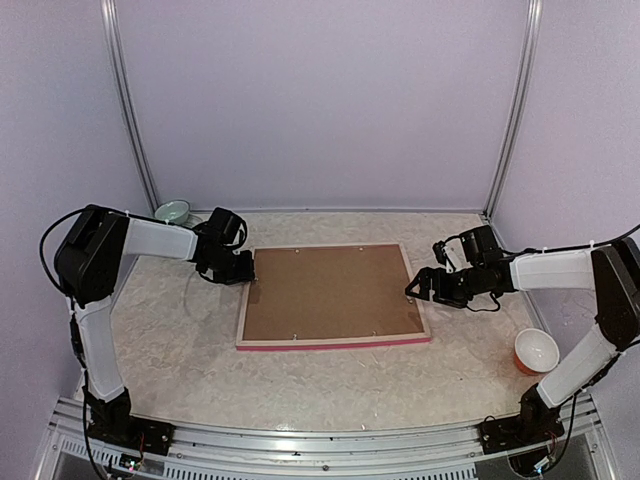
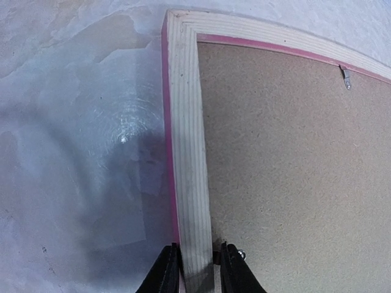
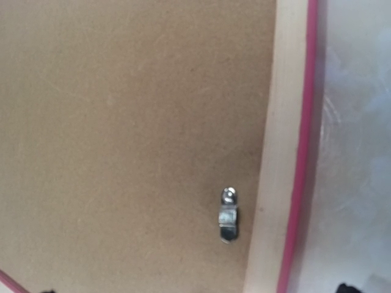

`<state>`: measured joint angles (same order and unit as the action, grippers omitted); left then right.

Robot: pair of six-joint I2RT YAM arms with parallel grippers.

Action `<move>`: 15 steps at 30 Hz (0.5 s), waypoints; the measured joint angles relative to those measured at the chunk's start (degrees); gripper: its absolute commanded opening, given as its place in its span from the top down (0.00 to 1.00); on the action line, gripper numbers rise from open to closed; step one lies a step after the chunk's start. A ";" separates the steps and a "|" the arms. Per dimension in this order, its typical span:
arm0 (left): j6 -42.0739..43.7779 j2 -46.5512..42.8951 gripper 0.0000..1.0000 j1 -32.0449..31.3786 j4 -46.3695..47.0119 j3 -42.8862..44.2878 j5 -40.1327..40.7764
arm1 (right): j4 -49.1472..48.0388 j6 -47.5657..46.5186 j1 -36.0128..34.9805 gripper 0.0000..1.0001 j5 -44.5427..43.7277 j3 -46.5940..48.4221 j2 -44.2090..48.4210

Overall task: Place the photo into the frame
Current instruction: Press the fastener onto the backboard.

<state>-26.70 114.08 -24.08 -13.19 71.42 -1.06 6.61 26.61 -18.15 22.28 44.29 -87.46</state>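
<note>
Pale lilac walls (image 1: 320, 100) behind, mottled white tabletop (image 1: 170, 340) below. At mid-table, face down, the frame (image 1: 330, 341): pale wood back upward, pink showing only along the outer edges. Inside its rails, a plain brown backing board (image 1: 330, 290), pinned by small metal clips (image 3: 227, 215). No sign of the photo in any of the 3 views; impossible to say whether under the board or somewhere out of sight. At the frame's left rail, the left gripper (image 1: 243, 268), jaws set narrow, 1 fingertip (image 2: 166, 271) outside the pink edge and 1 on the board side, the rail between them; hard against the wood or just shy of it, cannot tell. Low over the right rail, the right gripper (image 1: 418, 288), jaws spread wide, holding nothing, near 1 of the clips. Off to the sides, well apart from the frame, a pale green bowl (image 1: 172, 211) and an orange bowl (image 1: 536, 350). Looks like the step of getting hold of the frame so as to open its back. Next, probably: a firm, square pinch on that thin rail without skewing the frame, then swinging the clips aside with a fingertip, lifting the board clear, and locating the photo.
</note>
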 measured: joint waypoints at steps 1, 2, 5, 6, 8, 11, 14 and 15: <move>0.00 0.00 0.75 0.00 0.00 0.00 0.00 | 0.00 0.00 0.00 0.01 -0.02 0.02 0.00; -0.02 0.00 0.75 0.00 0.00 0.00 0.00 | 0.00 0.00 0.00 0.01 -0.02 0.02 0.00; 0.00 0.00 0.76 0.00 0.00 0.00 0.00 | 0.48 -0.09 0.00 0.01 -0.31 0.22 0.00; -0.02 0.00 0.75 0.00 0.00 0.00 0.00 | 0.72 -0.17 0.00 0.01 -0.52 0.37 0.00; -0.02 0.00 0.75 0.00 0.00 0.00 0.00 | 1.33 -0.26 0.00 0.01 -1.07 0.83 0.00; 0.00 0.00 0.75 0.00 0.00 0.00 0.02 | 1.92 -0.59 0.00 0.01 -2.14 1.29 0.00; 0.04 0.00 0.72 -0.04 -0.33 0.31 0.39 | 2.84 -1.01 0.00 0.01 -3.10 1.57 0.00; 0.11 0.00 0.70 -0.17 -0.55 0.44 0.74 | 2.99 -1.11 -0.02 0.01 -3.28 1.66 0.00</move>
<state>-26.59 114.08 -24.25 -13.74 71.85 -0.32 9.61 25.50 -18.17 19.00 45.95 -87.46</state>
